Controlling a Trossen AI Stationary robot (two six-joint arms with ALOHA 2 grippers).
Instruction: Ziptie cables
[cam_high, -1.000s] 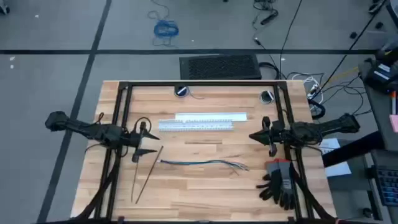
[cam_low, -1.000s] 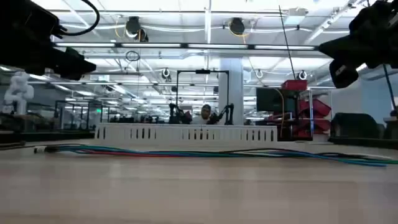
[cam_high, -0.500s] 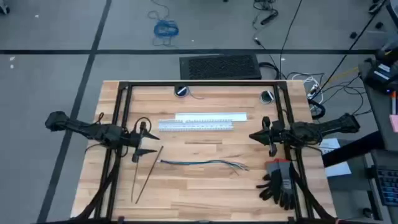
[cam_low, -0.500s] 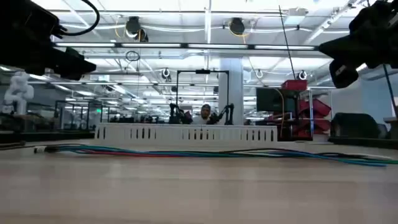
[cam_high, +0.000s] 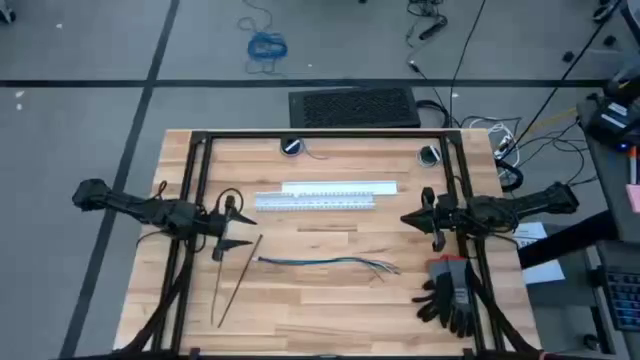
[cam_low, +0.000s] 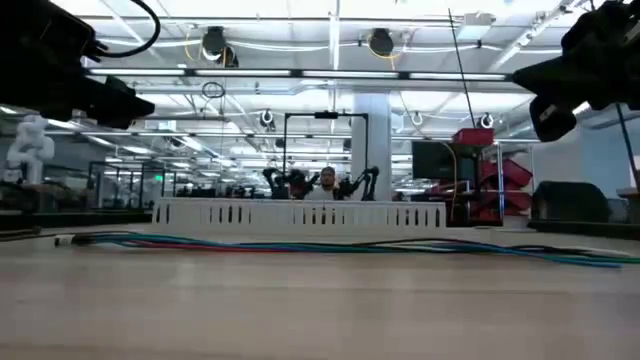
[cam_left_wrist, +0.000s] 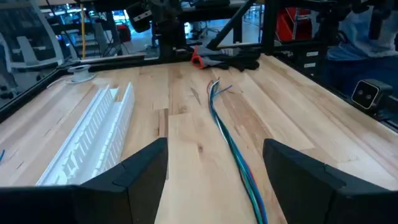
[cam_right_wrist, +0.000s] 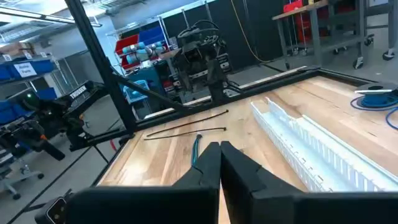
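High view: nothing has moved. Your left gripper (cam_high: 232, 228), fingers apart, waits at nine o'clock; your right gripper (cam_high: 428, 217), closed, at three. Thin blue-grey wire bundle (cam_high: 325, 262) lies untouched centrally, dark zipties (cam_high: 232, 282) untouched at the front left.

blue/green cables (cam_high: 325, 262), dark zipties (cam_high: 236, 280), white duct (cam_high: 325, 196)
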